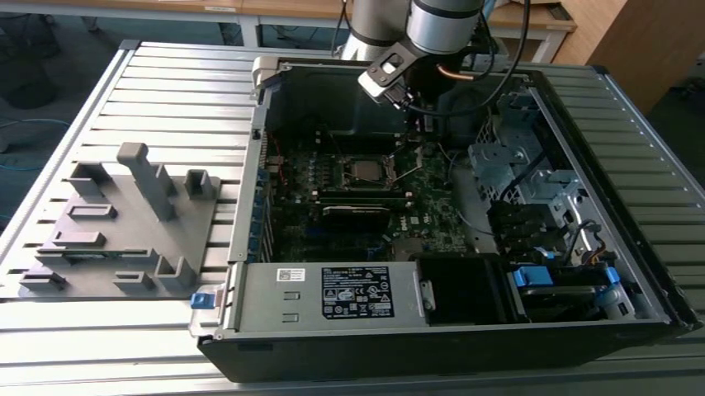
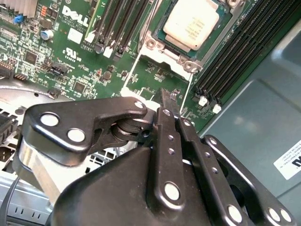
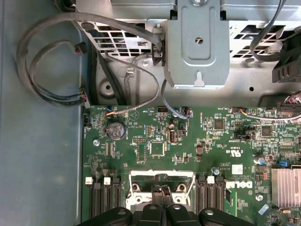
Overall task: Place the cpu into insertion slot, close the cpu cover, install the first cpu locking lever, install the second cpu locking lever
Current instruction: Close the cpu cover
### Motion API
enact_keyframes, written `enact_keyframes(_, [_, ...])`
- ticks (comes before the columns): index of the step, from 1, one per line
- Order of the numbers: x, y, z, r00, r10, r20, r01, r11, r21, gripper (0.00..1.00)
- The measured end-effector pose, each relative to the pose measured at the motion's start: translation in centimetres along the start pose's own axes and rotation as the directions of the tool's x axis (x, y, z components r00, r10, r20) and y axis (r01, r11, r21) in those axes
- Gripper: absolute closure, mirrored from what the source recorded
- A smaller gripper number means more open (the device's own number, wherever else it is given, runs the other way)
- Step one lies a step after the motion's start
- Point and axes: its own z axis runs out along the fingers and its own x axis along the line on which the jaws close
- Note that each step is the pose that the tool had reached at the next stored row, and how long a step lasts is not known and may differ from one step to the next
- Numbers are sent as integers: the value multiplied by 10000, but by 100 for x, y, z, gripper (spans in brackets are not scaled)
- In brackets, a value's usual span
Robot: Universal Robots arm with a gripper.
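Exterior view: one cpu (image 1: 364, 171), apart from the jaws; one grey fixture (image 1: 121, 223) on the worktop (image 1: 165, 74), well apart.

Second wrist view: jaws together, nothing visible between them; cpu seated in the one insertion slot (image 2: 170, 41), near their tips. Hazard — a low pass would likely scrape the motherboard (image 2: 84, 70) or catch the slot's rim.

First wrist view: one coin cell (image 3: 114, 130), well beyond the tips.

Cpu (image 2: 195, 21) partly cut off @ edge.
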Motion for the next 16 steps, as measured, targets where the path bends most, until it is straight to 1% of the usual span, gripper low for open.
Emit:
enact_keyframes(4, [0, 1, -16, 10000, -1, -1, 1, 10000, 1, 90])
enact_keyframes(8, [0, 7, -17, 10000, -3, -2, 3, 10000, 1, 90])
enact_keyframes(16, [3, 96, -14, 10000, -2, -1, 2, 10000, 1, 90])
